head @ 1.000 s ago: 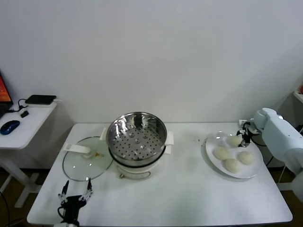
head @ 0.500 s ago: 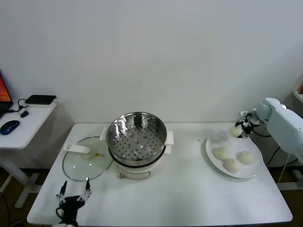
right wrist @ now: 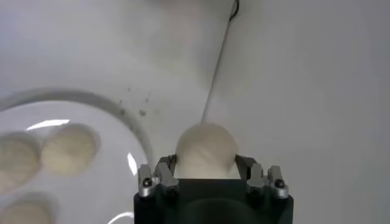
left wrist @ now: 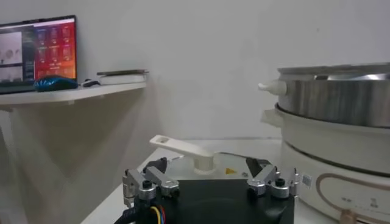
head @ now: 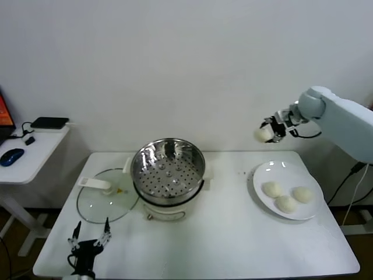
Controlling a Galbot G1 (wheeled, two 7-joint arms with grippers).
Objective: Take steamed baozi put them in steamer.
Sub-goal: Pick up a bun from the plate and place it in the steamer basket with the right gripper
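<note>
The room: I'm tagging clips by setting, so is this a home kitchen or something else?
Probably a lab or office test setup: a bare white table against a blank wall, a side desk with a computer mouse, a lit monitor.

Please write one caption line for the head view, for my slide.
Right gripper carries one baozi above the table; three remain on the plate; steamer empty.

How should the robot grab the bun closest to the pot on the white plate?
That bun is a smooth dome, so come straight down from above and pinch its round sides, as the right end effector does with its bun. Its pot-facing side is free; neighbours crowd the other.
</note>
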